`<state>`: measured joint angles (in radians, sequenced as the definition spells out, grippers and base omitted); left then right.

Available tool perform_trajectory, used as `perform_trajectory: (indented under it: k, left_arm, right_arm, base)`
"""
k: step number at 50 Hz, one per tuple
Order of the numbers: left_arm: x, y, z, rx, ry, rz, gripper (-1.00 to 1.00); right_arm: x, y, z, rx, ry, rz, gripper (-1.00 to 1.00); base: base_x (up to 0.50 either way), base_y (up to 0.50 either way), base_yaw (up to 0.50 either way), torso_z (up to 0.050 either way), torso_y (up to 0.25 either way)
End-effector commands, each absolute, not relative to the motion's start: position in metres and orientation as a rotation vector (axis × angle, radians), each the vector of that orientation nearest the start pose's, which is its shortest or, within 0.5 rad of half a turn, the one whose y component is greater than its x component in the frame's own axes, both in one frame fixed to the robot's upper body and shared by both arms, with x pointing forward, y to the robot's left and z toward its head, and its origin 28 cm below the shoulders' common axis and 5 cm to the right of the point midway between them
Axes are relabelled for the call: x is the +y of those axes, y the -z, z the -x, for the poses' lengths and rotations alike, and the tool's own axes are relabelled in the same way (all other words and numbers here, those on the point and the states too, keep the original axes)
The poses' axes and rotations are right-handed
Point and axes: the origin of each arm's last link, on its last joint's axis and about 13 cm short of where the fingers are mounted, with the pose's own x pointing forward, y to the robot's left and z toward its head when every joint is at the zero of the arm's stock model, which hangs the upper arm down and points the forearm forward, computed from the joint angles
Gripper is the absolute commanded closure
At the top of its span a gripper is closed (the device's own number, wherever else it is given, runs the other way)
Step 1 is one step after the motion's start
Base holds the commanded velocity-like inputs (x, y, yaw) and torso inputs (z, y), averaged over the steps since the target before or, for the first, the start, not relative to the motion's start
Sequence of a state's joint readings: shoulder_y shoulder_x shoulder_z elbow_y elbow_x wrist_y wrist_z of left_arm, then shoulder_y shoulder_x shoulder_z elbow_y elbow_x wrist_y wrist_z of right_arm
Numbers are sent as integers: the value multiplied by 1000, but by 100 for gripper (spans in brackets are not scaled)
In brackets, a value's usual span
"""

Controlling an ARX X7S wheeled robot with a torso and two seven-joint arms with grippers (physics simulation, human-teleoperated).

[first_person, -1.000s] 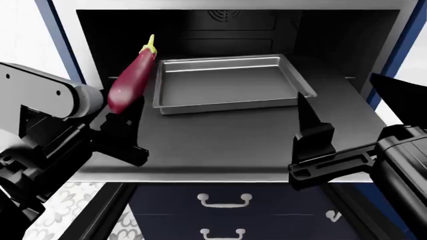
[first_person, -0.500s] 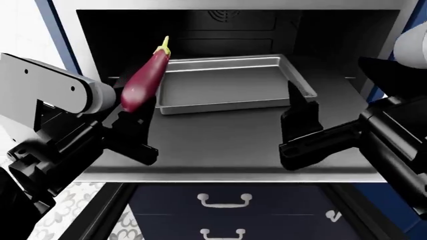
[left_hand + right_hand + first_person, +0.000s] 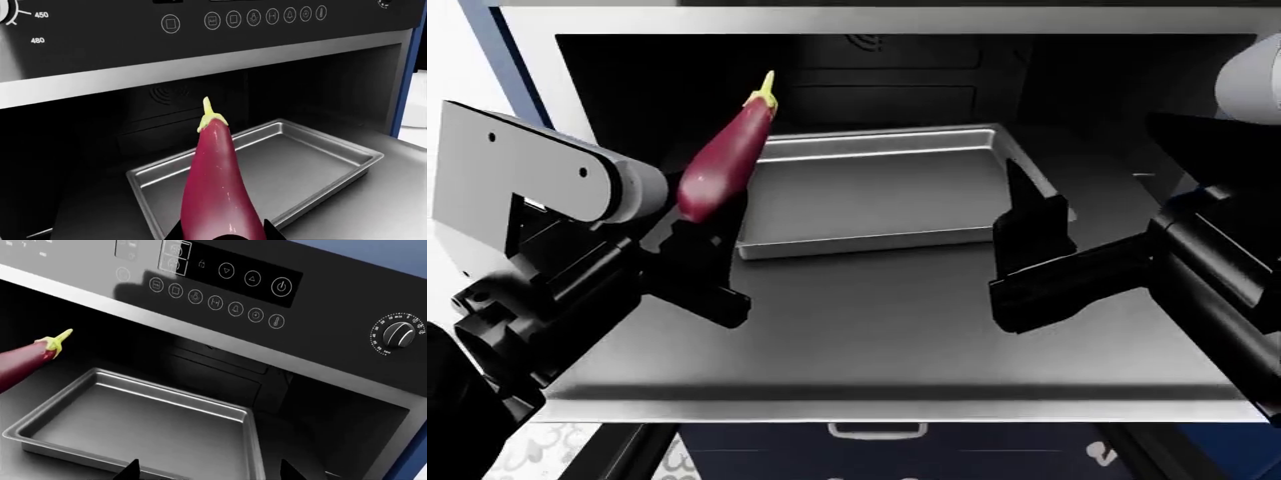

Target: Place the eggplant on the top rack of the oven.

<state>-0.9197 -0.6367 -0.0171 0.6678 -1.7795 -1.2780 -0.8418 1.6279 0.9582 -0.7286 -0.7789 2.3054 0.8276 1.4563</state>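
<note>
My left gripper (image 3: pixel 701 235) is shut on the lower end of the purple eggplant (image 3: pixel 726 160), which points up and away with its yellow-green stem tip toward the dark cavity of the oven (image 3: pixel 641 90). It hangs over the left rim of the silvery top rack (image 3: pixel 881 185), which rests on the flat grey door panel (image 3: pixel 868 320). In the left wrist view the eggplant (image 3: pixel 217 185) stands between the fingers above the rack (image 3: pixel 293 165). My right gripper (image 3: pixel 1028 215) is open and empty by the rack's right front corner; its view shows the rack (image 3: pixel 133 420) and the eggplant (image 3: pixel 27 362).
The control panel with round buttons (image 3: pixel 213 302) and a dial (image 3: pixel 399 334) runs above the cavity. A round vent (image 3: pixel 167 92) sits in the back wall. Blue cabinet edges (image 3: pixel 481 40) flank the oven, and a drawer handle (image 3: pixel 878 430) shows below the door.
The view has moved closer to the oven. My left gripper has carried the eggplant a little right and up, over the rack's left rim. My right gripper has risen slightly.
</note>
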Motion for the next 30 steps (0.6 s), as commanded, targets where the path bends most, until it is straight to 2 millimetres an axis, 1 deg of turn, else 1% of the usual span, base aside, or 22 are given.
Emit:
perform_trajectory:
  k: [1, 6, 10, 15, 19, 20, 25, 30]
  left_arm:
    - [237, -277, -191, 3, 422, -83, 100]
    - [236, -278, -193, 7, 431, -86, 100]
    - [233, -279, -199, 36, 454, -98, 100]
    - [231, -285, -207, 25, 463, -117, 100]
    - [228, -291, -216, 3, 473, -140, 100]
    - [226, -293, -217, -7, 499, -150, 100]
    - [225, -300, -236, 17, 505, -128, 100]
    - [221, -305, -244, 14, 514, -127, 100]
  right_arm:
    - [-110, -332, -134, 16, -167, 277, -100]
    - [-110, -331, -133, 15, -160, 280, -100]
    - [-112, -326, -133, 24, -157, 272, -100]
    - [-114, -322, -132, 19, -148, 259, -100]
    - [-114, -320, -131, 12, -151, 250, -100]
    - [-114, -319, -131, 14, -149, 252, -100]
    - [-116, -317, -131, 9, -145, 245, -100]
    - [-117, -317, -131, 4, -143, 240, -100]
  base:
    - [0, 0, 0, 0, 0]
    - [0, 0, 0, 0, 0]
    - [0, 0, 0, 0, 0]
    - [0, 0, 0, 0, 2]
    - [0, 0, 0, 0, 0]
    - [0, 0, 0, 0, 0]
    - [0, 0, 0, 0, 0]
    - [0, 0, 0, 0, 0]
